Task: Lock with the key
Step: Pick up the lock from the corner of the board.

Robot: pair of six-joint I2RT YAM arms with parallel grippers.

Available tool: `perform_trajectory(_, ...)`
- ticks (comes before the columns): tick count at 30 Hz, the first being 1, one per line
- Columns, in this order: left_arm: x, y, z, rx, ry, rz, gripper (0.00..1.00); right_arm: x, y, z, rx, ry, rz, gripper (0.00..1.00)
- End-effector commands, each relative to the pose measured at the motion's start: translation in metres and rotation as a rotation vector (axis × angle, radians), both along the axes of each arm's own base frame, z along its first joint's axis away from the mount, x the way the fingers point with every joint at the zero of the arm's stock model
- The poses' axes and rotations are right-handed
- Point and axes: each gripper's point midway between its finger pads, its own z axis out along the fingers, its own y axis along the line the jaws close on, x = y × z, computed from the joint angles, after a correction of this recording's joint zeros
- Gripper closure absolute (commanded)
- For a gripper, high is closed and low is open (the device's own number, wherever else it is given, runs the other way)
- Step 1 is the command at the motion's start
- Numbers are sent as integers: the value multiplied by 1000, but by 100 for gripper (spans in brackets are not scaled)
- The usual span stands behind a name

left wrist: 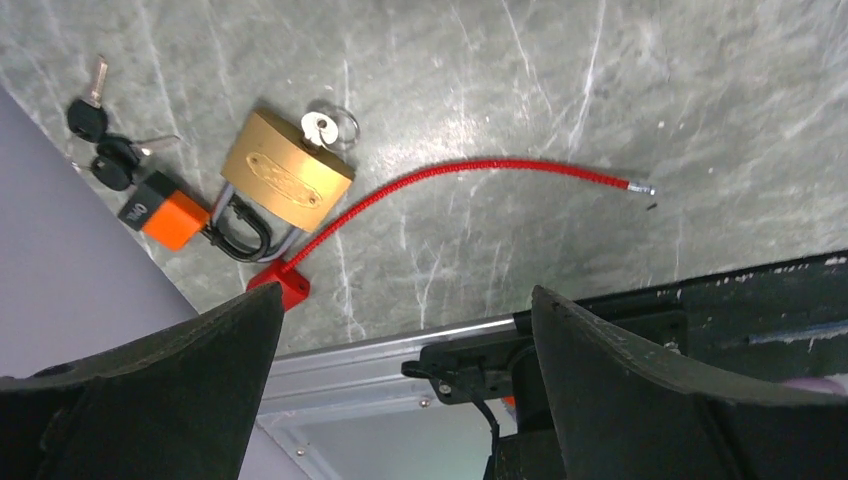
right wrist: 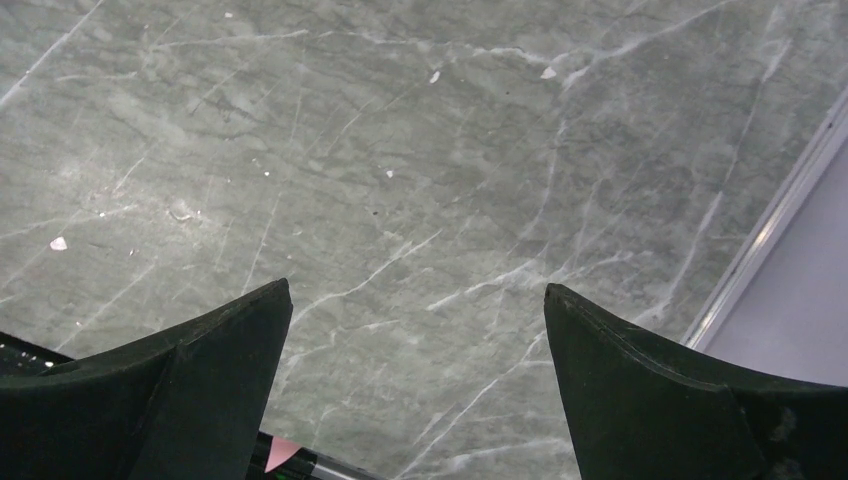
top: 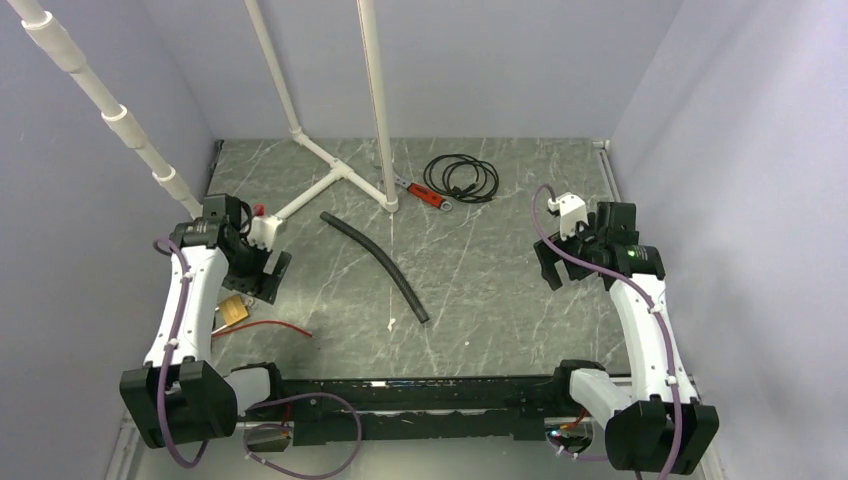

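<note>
The brass padlock point(left wrist: 287, 178) lies flat on the grey marbled table point(left wrist: 560, 90) close to the left wall, apart from the left gripper point(left wrist: 405, 305) and off to one side of its fingers, not between them. The body is a smooth rounded block with an oval embossed plate. A silver key point(left wrist: 320, 128) on a ring touches the end opposite the shackle. A thin red cable point(left wrist: 480, 170) runs just beside the body. Both the left gripper and the right gripper point(right wrist: 417, 290) stand wide and hold nothing
</note>
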Motion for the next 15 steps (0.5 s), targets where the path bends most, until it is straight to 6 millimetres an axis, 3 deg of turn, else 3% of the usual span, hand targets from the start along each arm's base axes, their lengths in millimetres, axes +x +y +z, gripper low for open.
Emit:
perform_trajectory(1, -18, 4, -13, 17, 88, -94, 1, -2, 12, -1, 26, 23, 37, 0)
perform_trajectory(8, -33, 36, -33, 109, 129, -257, 1, -2, 22, -4, 25, 37, 66, 0)
perform_trajectory(15, -22, 69, -45, 60, 110, -323, 1, -5, 31, -6, 26, 53, 112, 0)
